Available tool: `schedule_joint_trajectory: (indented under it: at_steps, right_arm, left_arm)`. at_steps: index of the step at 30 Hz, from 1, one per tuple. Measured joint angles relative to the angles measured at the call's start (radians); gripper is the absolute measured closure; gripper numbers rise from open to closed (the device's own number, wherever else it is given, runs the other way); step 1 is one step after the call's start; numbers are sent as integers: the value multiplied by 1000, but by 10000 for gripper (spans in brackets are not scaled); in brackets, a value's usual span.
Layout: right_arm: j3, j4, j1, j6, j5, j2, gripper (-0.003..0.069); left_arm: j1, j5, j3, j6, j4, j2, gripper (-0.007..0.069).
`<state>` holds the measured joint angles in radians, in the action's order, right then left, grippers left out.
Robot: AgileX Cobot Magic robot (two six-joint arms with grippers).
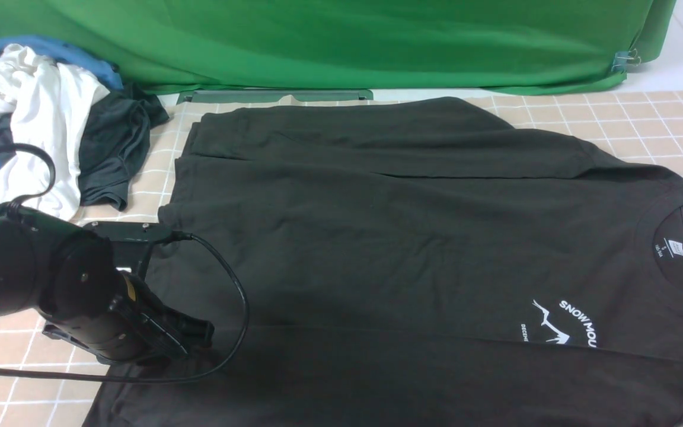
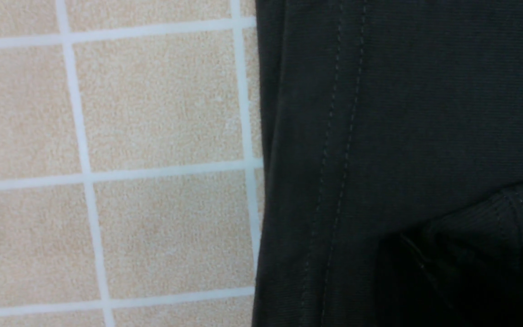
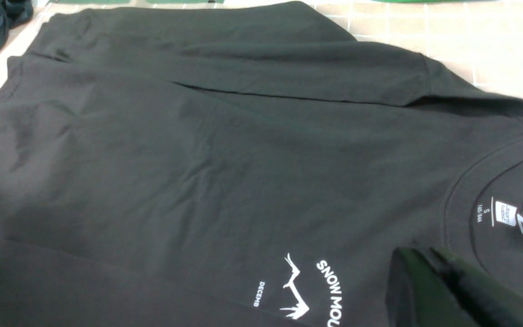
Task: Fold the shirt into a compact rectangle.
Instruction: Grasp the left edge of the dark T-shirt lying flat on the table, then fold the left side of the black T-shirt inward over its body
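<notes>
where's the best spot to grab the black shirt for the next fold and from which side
Grip the hem of the shirt, coming from the robot's left, low over the checked mat. That stitched edge lies flat and straight beside bare mat, so one jaw can probably slip under it.

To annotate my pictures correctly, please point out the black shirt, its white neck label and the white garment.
black shirt [image 1: 377, 237], front view, middle of its body.
white neck label [image 3: 505, 213], right wrist view, centre of the label.
white garment [image 1: 51, 107], front view, its upper folds.
</notes>
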<state>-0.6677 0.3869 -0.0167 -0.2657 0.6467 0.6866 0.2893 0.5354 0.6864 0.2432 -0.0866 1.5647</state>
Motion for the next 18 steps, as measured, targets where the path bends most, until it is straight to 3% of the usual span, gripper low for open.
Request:
schedule_joint_trajectory:
  at_steps: [10,18]
  right_arm:
    - [0,0,0,0,0,0,621]
    - [0,1,0,0,-9,0,621]
  left_arm:
    - [0,180,123,-43,8,-140,588]
    - [0,211,345,-44,-14,-177,588]
